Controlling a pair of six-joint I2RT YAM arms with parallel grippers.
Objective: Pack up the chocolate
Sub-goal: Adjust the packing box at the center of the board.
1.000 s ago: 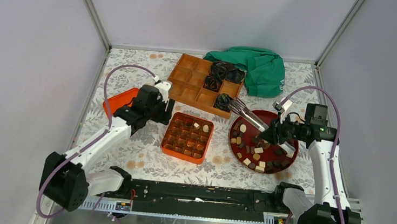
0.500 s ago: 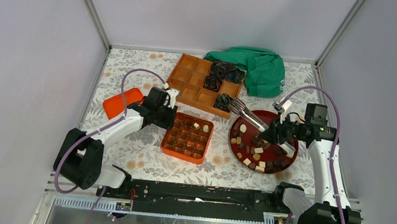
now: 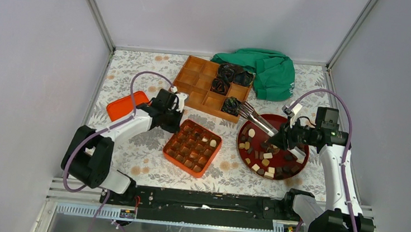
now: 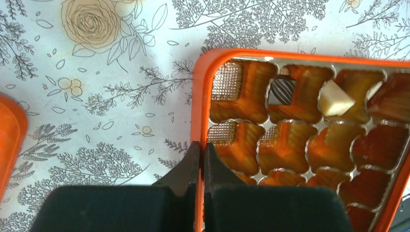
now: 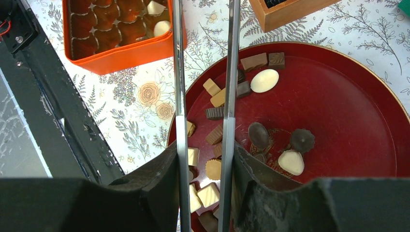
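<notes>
Chocolate (image 5: 265,80): little dark, tan and cream bits, mostly on the red plate (image 5: 348,121) near the table's right edge, a few in the orange tray (image 4: 198,96) mid-table. Left gripper (image 4: 202,150) pinches the tray's rim, right gripper (image 5: 205,157) clamps tongs (image 5: 231,72).

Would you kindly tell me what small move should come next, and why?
Probably shift and turn the orange tray a little: the left gripper is shut on the orange tray's rim, and the tongs look empty.
</notes>
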